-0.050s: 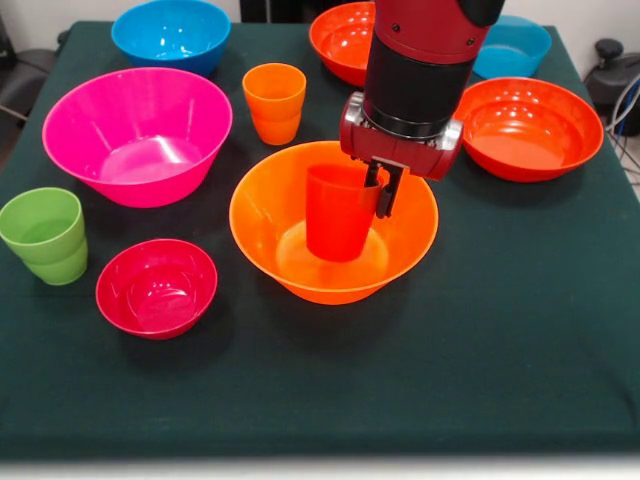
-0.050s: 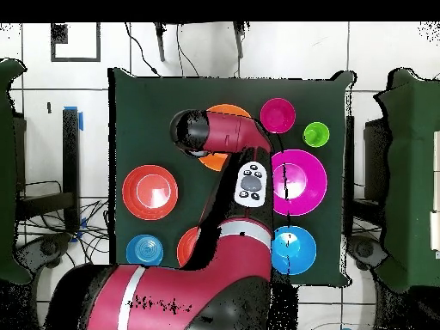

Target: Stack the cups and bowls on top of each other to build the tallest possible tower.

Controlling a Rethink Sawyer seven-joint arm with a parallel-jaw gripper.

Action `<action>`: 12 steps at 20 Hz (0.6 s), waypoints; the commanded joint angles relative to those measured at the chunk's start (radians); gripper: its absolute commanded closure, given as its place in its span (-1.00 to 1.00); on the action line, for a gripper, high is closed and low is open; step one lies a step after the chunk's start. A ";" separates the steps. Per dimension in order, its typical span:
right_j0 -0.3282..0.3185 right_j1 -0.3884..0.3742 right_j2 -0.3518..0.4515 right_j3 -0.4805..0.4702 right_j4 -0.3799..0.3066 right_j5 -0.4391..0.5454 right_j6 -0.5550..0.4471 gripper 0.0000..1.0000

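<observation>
Pinching the glossy red-orange plastic cup [image 1: 338, 212] by its rim, the gripper [image 1: 384, 192] holds it upright inside the wide orange plastic bowl [image 1: 262, 232], probably touching bottom, so the tower starts centred.

A dark green cloth [image 1: 520, 330] covers the table and fills most of the front view. In the overhead view, pale floor tiles [image 2: 51, 112] surround it, with black cables [image 2: 180, 51] trailing at the top centre and what may be blue tape [image 2: 80, 117] at upper left.
</observation>
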 commanded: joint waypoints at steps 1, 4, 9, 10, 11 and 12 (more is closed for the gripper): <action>-0.013 0.008 0.126 0.012 -0.087 -0.041 -0.087 1.00; -0.011 0.007 0.125 0.015 -0.086 -0.042 -0.082 1.00; -0.010 0.022 0.127 0.010 -0.087 -0.057 -0.077 1.00; -0.010 0.023 0.126 0.008 -0.087 -0.057 -0.076 1.00; -0.009 0.024 0.125 0.006 -0.087 -0.055 -0.076 1.00; -0.008 0.024 0.125 0.006 -0.088 -0.053 -0.077 1.00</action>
